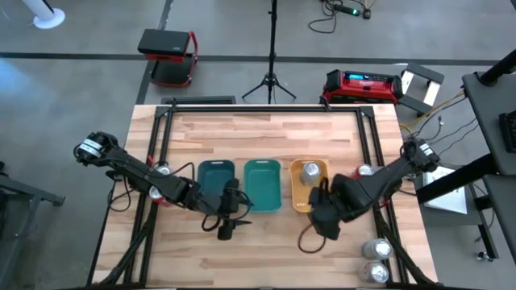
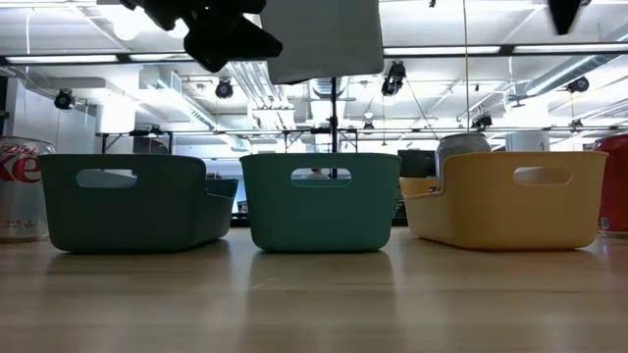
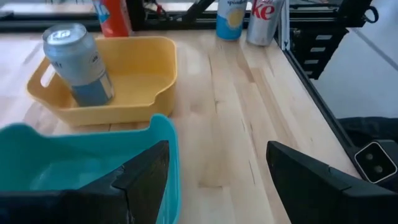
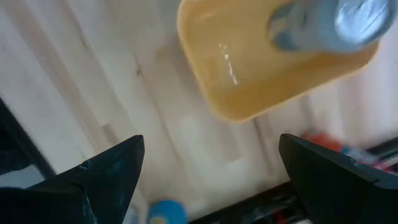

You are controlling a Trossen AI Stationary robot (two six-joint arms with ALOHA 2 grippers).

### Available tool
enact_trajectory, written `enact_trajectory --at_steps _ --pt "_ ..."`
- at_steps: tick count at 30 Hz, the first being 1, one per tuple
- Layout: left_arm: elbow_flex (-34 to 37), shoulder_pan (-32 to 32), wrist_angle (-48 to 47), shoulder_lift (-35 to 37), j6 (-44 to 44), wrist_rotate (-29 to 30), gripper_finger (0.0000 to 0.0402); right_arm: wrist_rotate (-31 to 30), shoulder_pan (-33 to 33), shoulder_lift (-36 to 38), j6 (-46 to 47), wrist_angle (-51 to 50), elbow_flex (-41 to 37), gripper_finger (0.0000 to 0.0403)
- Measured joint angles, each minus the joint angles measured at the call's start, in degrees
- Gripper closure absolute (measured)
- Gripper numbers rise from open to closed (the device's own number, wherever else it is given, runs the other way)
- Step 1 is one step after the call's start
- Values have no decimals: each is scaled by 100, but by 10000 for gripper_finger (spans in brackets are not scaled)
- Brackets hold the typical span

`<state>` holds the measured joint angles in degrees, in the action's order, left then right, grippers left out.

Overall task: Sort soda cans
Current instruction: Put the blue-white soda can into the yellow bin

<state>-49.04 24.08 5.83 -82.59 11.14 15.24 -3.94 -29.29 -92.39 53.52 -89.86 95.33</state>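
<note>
One silver soda can [image 1: 310,171] stands upright on its base in the yellow tray [image 1: 300,197], also seen in the left wrist view [image 3: 78,65]. More cans stand on the table: two near the left rail [image 1: 164,169], one by the right rail [image 1: 366,171], two at the near right corner [image 1: 377,250]. My left gripper [image 3: 217,162] is open and holds nothing. It hovers at the near side of the two teal trays [image 1: 228,221]. My right gripper [image 4: 211,155] is open too, above the table just near of the yellow tray [image 1: 322,217].
A dark teal tray [image 1: 215,184] and a lighter teal tray [image 1: 262,184] stand side by side left of the yellow one. Black frame rails [image 1: 153,145] run along the table's left, right and far edges. Bare wood lies along the near edge.
</note>
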Motion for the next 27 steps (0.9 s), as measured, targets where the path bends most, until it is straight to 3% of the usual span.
enact_trajectory --at_steps 4,9,16,27 --pt "-14 -18 233 -2 -599 60 148 223 -201 91 1157 -16 -237 35" --pt "-94 -35 226 2 -1357 75 148 1024 -535 119 2330 -10 -493 35" --pt "-77 -54 -75 2 -1476 121 148 1760 -1006 137 3646 -23 -669 35" --pt "-70 -57 134 2 -1468 285 148 2057 -1822 157 4769 -7 -687 35"
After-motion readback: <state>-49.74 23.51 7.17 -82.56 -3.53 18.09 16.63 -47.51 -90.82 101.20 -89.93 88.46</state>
